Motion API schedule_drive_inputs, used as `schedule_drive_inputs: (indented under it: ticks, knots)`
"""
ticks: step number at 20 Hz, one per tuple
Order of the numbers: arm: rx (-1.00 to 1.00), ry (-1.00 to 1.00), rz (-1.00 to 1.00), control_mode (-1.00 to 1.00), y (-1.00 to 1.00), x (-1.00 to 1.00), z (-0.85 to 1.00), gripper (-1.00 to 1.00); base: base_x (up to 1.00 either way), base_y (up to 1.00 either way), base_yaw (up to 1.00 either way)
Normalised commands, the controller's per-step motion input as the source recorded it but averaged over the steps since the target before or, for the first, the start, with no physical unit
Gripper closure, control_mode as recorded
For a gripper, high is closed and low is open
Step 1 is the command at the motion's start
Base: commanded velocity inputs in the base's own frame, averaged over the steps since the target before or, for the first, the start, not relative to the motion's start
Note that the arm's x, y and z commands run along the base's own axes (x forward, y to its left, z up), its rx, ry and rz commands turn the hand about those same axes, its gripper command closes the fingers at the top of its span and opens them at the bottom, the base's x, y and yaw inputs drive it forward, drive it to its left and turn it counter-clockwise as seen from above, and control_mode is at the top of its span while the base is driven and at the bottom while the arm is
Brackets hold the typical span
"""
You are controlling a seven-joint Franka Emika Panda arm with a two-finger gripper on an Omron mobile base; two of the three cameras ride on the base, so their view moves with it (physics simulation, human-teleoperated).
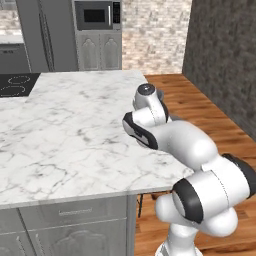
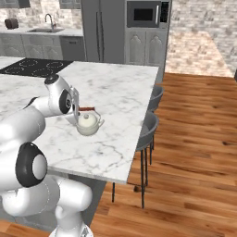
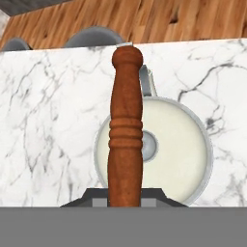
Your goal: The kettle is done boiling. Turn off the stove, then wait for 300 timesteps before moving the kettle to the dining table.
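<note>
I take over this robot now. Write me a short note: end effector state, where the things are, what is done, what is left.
End effector: shut on the kettle, gripping its brown handle from above.
Kettle: over the marble dining table, near the edge with the grey chairs. Whether it rests on the top or hangs just above it, I cannot tell.
Stove: behind, at the far end of the same top; no kettle on it.
Done: kettle carried off the stove to the table.
Left: set it down if needed, open, pull the arm back.

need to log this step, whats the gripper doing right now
gripper: jaws shut on the kettle by its reddish-brown handle, over the marble dining table.
</note>
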Motion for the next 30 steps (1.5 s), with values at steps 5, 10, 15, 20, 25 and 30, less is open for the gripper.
schedule_drive_inputs:
  ticks: [5,10,15,20,25,30]
  knots:
    - [0.0,0.0,0.0,-1.0,0.0,0.1,-0.08,1.0,0.0,0.0,0.0]
    - [0.0,0.0,0.0,-1.0,0.01,0.09,-0.08,1.0,0.0,0.0,0.0]
    - [0.0,0.0,0.0,-1.0,0.0,0.07,-0.09,1.0,0.0,0.0,0.0]
    - [0.0,0.0,0.0,-1.0,0.0,0.07,-0.09,1.0,0.0,0.0,0.0]
    - [0.0,0.0,0.0,-1.0,0.0,0.1,-0.09,1.0,0.0,0.0,0.0]
    - [0.0,0.01,0.0,-1.0,0.01,0.11,-0.1,1.0,0.0,0.0,0.0]
